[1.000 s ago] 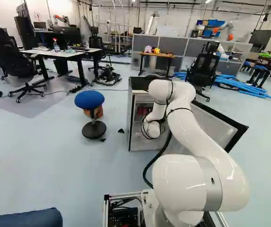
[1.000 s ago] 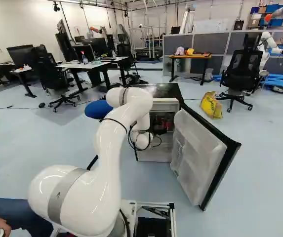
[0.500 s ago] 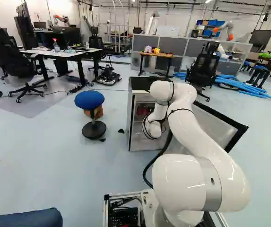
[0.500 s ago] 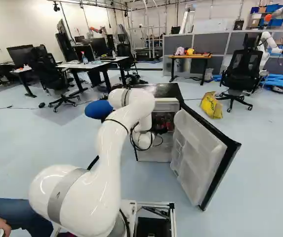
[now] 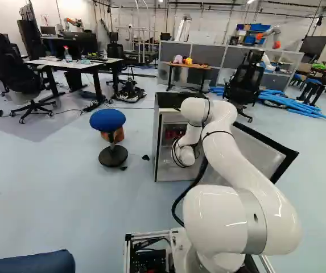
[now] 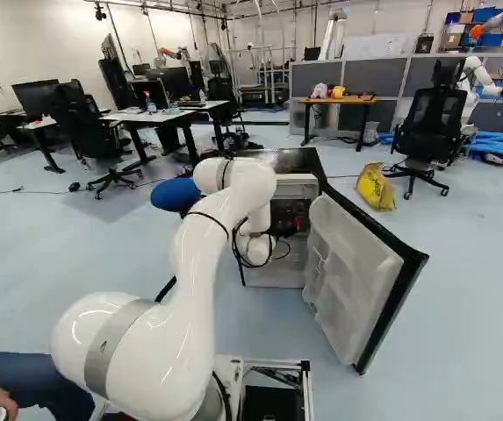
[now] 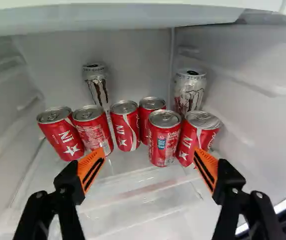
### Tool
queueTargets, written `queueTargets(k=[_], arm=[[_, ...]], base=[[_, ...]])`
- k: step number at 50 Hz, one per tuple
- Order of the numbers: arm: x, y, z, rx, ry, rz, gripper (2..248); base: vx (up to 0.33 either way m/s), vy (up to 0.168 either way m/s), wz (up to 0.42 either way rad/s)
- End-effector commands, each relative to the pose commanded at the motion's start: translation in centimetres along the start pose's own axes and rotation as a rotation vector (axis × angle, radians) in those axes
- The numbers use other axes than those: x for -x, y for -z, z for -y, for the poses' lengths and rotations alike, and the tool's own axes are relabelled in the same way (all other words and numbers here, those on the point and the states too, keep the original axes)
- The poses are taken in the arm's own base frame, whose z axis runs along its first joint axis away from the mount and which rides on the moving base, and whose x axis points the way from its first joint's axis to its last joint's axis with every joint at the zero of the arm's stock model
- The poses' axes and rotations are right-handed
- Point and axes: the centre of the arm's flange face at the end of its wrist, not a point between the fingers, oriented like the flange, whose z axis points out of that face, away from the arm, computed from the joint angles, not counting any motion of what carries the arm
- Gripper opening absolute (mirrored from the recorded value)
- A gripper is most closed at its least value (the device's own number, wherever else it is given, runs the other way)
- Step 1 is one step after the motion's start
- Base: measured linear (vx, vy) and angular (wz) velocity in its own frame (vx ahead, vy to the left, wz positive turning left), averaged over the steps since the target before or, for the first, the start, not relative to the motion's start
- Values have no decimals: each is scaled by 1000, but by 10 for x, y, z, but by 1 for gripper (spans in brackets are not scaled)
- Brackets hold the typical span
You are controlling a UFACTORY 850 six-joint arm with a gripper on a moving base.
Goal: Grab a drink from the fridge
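Black gripper [image 7: 148, 154], orange-padded fingers [image 7: 86, 164] apart: best centred on the foremost short red metal can [image 7: 163, 142], eased in slowly past the neighbouring red cans [image 7: 125, 127], then closed.

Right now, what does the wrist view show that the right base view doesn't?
Only the wrist view: two silver patterned cans behind the red ones, and the orange pads of the open black gripper.
Only the right base view: a yellow plastic bag and a round blue stool seat.
Both: the fridge's white interior and red aluminium cans, mere red patches from the base.
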Motion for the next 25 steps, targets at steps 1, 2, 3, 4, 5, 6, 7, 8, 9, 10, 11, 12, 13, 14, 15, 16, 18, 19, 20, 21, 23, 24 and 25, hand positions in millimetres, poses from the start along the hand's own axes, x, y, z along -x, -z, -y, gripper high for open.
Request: queueTargets(k=[1,2,3,4,5,6,7,8,9,10,11,12,13,14,15,16,18,19,20,21,23,24,25], arm=[[0,0,0,0,0,0,238],[0,0,0,0,0,0,238],[0,0,0,0,0,0,225],[0,0,0,0,0,0,225],[0,0,0,0,0,0,225],[0,0,0,0,0,0,225],[0,0,0,0,0,0,225],[0,0,0,0,0,0,213],[0,0,0,0,0,0,213],[0,0,0,0,0,0,213],[0,0,0,0,0,0,213],[0,0,0,0,0,0,213],[0,0,0,0,0,0,205],[0,0,0,0,0,0,205],[0,0,0,0,0,0,205],[0,0,0,0,0,0,205],[0,0,0,0,0,0,207],[0,0,0,0,0,0,207],[0,0,0,0,0,0,207],[0,0,0,0,0,0,207],[0,0,0,0,0,0,207],[0,0,0,0,0,0,207],[0,0,0,0,0,0,207]], base=[[0,0,0],[0,0,0],[0,0,0],[0,0,0],[0,0,0],[0,0,0],[0,0,0],[0,0,0],[0,0,0],[0,0,0],[0,0,0],[0,0,0],[0,0,0],[0,0,0],[0,0,0],[0,0,0],[0,0,0],[0,0,0],[0,0,0],[0,0,0],[0,0,0],[0,0,0],[0,0,0]])
